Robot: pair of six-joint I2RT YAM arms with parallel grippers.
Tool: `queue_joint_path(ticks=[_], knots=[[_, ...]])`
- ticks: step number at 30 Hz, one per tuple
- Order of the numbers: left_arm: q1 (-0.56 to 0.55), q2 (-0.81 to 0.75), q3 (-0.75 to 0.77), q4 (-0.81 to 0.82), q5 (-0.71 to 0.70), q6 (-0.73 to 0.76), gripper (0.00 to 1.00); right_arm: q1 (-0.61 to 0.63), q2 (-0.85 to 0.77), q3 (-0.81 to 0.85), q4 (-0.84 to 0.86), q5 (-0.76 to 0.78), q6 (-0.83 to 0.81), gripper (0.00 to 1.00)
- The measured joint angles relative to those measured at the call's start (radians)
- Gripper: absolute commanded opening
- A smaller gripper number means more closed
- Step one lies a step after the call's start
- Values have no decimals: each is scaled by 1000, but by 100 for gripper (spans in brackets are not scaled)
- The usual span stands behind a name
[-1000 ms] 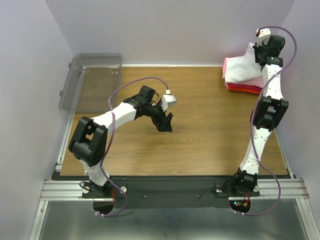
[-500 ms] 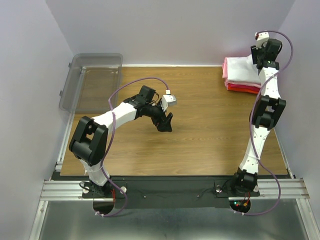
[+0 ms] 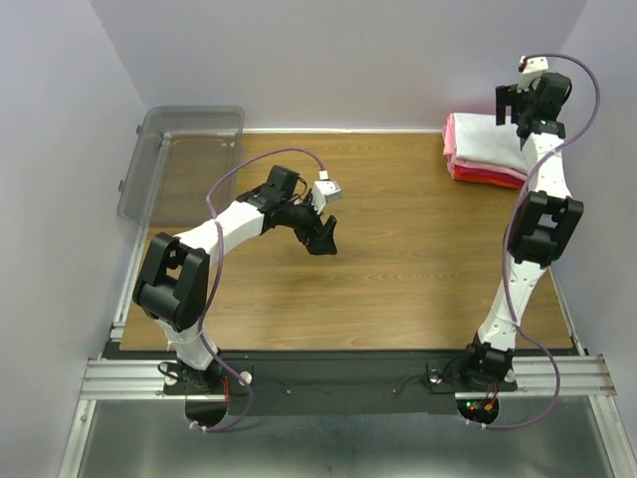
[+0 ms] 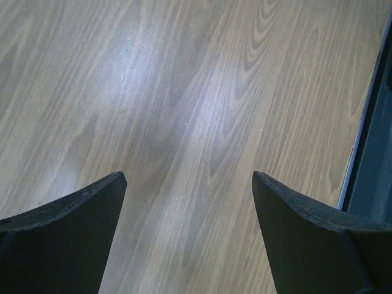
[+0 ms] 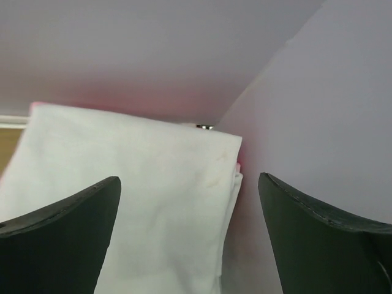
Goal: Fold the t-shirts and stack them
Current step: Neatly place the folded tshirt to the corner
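Note:
Three folded t-shirts lie stacked at the table's back right corner: the white one (image 3: 488,139) on top, the pink one (image 3: 453,134) under it, the red one (image 3: 485,177) at the bottom. My right gripper (image 3: 518,112) hovers over the stack's far right edge, open and empty. In the right wrist view the white shirt (image 5: 135,196) lies flat below the right gripper (image 5: 190,184), apart from both fingers, with a pink sliver (image 5: 237,165) at its edge. My left gripper (image 3: 320,237) hangs open over bare wood mid-table, and the left wrist view shows nothing in the left gripper (image 4: 190,177).
A clear grey plastic bin (image 3: 184,159) stands at the back left corner, partly off the wooden table (image 3: 398,259). Lilac walls close in behind and at the right, close to the stack. The table's dark edge rail (image 4: 373,141) shows at the right of the left wrist view.
My right gripper opened and let go of the white shirt, which now lies flat on the stack; the gripper rose slightly. The left arm shifted a little to the back left.

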Motion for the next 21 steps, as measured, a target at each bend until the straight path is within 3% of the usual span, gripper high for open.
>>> queue_joint_path(ticks=[7, 13, 21], knots=[[49, -85, 13, -7, -35, -23, 96, 3, -272, -180, -43, -166, 131, 100], [161, -161, 90, -18, -95, -49, 96, 20, -447, -306, -143, -328, 253, 100], [272, -258, 100, -52, -222, -72, 96, 181, -687, -782, -259, -425, 336, 100]])
